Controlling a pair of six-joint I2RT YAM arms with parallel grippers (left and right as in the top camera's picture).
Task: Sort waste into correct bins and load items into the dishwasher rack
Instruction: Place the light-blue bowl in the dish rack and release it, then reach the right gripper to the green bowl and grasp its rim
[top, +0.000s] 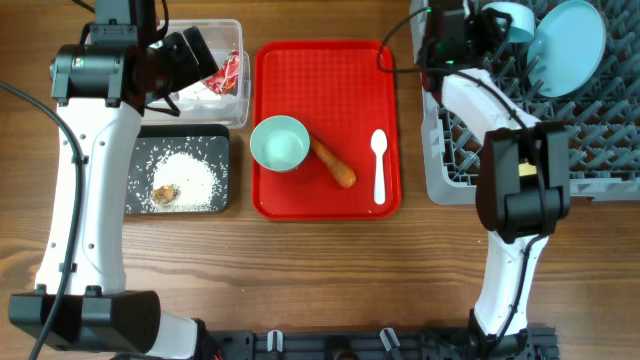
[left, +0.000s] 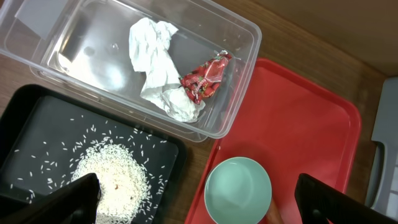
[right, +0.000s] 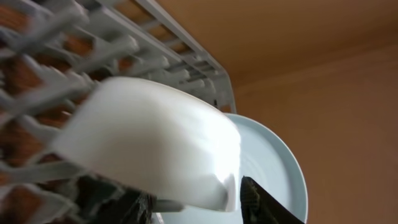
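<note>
Clear tub (left: 81, 59) holds crumpled tissue (left: 152, 56) and red wrapper (left: 205, 78).

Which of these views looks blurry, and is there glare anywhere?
Right wrist: the bowl is smeared and soft, the rack behind it blurred too. Left wrist: sharp, with small glare patches on the clear tub. Overhead: crisp, evenly lit.
</note>
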